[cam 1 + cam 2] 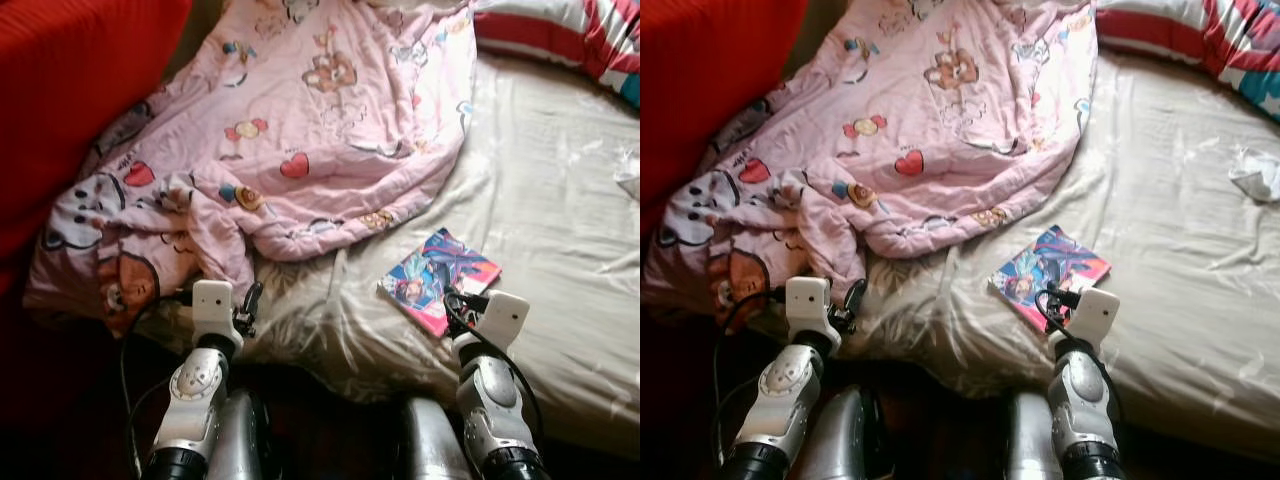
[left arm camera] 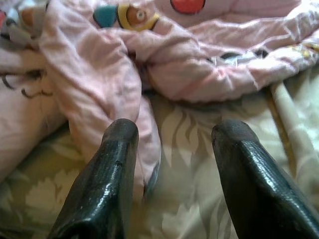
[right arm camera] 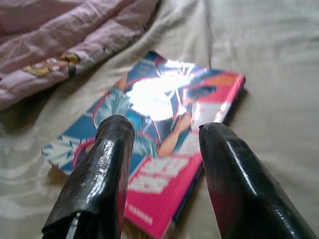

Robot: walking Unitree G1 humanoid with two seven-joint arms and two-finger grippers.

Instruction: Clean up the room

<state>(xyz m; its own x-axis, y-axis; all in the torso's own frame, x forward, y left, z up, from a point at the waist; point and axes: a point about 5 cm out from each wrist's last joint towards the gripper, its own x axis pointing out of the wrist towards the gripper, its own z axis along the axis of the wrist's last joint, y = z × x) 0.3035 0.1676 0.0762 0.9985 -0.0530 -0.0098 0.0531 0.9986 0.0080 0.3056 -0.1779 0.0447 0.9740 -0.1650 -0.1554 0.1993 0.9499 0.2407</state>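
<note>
A crumpled pink blanket (image 1: 300,130) with cartoon prints covers the left and far part of the bed. A glossy pink and blue book (image 1: 438,278) lies flat on the pale sheet (image 1: 560,220), just right of the blanket's edge. My left gripper (image 2: 172,132) is open at the bed's near edge, its fingertips right by a hanging fold of the blanket (image 2: 99,84). My right gripper (image 3: 164,127) is open and hovers over the near end of the book (image 3: 164,149), with nothing between its fingers.
A red cover (image 1: 70,90) rises along the left side. At the far right lies a striped red and white pillow (image 1: 570,35). A crumpled white scrap (image 1: 1258,172) sits on the sheet at the right. Dark floor lies below the bed's near edge.
</note>
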